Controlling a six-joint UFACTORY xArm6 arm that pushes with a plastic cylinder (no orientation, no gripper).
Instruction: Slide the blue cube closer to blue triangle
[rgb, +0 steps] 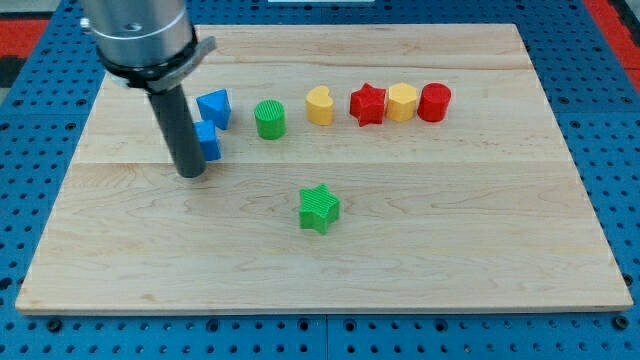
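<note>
The blue cube sits left of the board's middle, partly hidden by my rod. The blue triangle lies just above it, almost touching. My tip rests on the board at the cube's lower left, touching or nearly touching it.
A row runs right from the blue triangle: a green cylinder, a yellow heart, a red star, a yellow hexagon and a red cylinder. A green star lies lower, near the middle. The wooden board ends in blue pegboard.
</note>
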